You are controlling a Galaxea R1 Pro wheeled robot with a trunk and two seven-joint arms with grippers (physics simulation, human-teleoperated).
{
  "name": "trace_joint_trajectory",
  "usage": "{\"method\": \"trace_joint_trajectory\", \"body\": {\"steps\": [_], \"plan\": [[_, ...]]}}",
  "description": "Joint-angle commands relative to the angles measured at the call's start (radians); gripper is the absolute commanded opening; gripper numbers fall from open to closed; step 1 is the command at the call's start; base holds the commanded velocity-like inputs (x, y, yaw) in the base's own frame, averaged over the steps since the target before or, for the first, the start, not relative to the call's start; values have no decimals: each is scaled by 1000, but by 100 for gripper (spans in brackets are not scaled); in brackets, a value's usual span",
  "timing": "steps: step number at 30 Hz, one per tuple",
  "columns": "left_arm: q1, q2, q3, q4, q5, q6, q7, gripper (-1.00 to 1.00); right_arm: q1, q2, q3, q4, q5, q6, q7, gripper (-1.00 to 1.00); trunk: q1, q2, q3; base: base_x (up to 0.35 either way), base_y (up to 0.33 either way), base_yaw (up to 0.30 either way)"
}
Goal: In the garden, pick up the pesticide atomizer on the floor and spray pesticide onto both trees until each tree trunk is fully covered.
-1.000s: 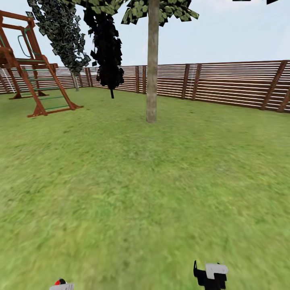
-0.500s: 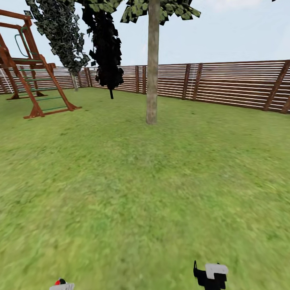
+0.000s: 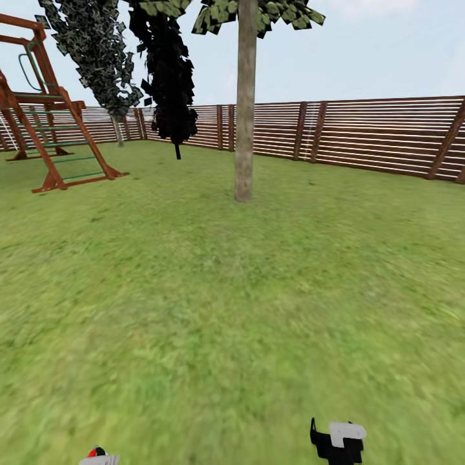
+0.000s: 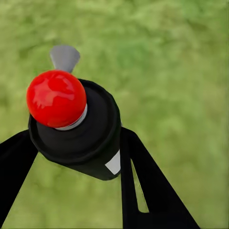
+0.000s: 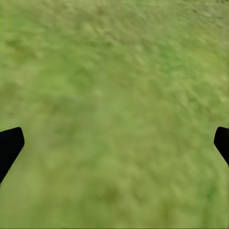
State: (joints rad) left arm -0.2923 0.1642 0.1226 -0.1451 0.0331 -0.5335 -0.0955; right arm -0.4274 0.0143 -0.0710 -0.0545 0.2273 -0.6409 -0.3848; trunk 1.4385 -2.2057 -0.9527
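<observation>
One tree trunk (image 3: 245, 110), pale grey-brown and bare, rises from the lawn straight ahead, its leafy crown cut off by the picture's top. The pesticide atomizer (image 4: 76, 129) is a dark cylinder with a red knob and a grey nozzle. My left gripper (image 4: 76, 160) is shut on it, one black finger on each side. The atomizer's red knob and black top peek in at the head view's bottom edge. My right gripper (image 3: 339, 442) hangs low over the grass. Its black fingertips (image 5: 9, 145) stand far apart, open and holding nothing.
A brown slatted fence (image 3: 361, 132) bounds the lawn behind the tree. A red-brown wooden play frame with a ladder (image 3: 45, 123) stands at the far left. Two narrow dark trees (image 3: 168, 71) grow near the fence. Green grass (image 3: 226, 303) stretches between me and the trunk.
The whole head view has shifted: the play frame has slid left and the trunk's base sits slightly lower. Both grippers and the atomizer keep their places in the picture.
</observation>
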Motion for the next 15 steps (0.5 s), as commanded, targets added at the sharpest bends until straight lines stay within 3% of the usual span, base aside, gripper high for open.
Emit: {"method": "trace_joint_trajectory", "body": {"steps": [1, 15], "plan": [[-1, 0, 8, 1, 4, -2, -10, -100, -1, 1, -7, 1, 10, -2, -5, 100, 0, 0, -1, 338, 0, 0], [-1, 0, 8, 1, 4, -3, -10, -100, -1, 0, -7, 1, 10, -2, -5, 100, 0, 0, -1, 338, 0, 0]]}}
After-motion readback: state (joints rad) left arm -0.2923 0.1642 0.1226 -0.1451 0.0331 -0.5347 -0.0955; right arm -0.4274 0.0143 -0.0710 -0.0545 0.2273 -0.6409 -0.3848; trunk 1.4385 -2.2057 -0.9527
